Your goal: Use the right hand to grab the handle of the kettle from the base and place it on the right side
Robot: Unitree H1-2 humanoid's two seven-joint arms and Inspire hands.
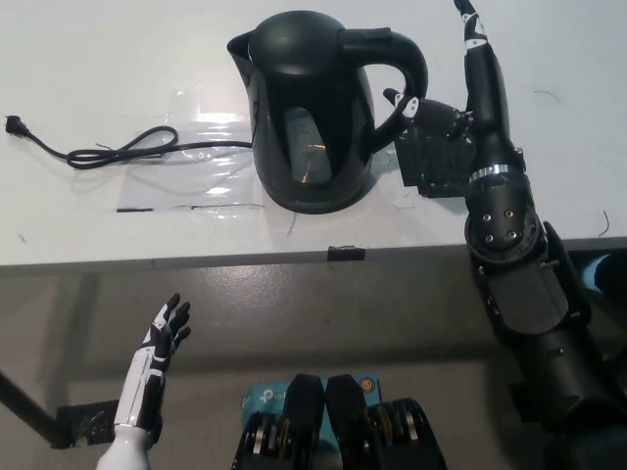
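The kettle (315, 108) stands upright on the white table (88, 59), toward the far middle of it, seated on what I take to be its base — the base itself is almost wholly hidden under the black body. Its spout points to the picture's left and its handle (402, 73) loops out on the opposite side, a tall arch whose long axis runs roughly up and down the kettle's flank, with an open gap between arch and body. The right hand (446, 147) is on the table just beside that handle, on the robot's right of it; the fingers are spread and extended, one long finger reaching away past the handle toward the table's far edge, a shorter digit pointing at the lower part of the arch. It holds nothing, and whether that digit touches the handle or sits just short of it I cannot tell from this angle. So the thing to be taken lies directly to the left of the hand, very near, and the grasp seems to turn on the fingers passing through the gap and wrapping across the arch. The table to the right of the hand looks like the likely set-down place. The left hand (162, 333) rests well apart — below the table's near edge, fingers loosely apart, empty. A power cord (118, 149) trails off to the kettle's left.
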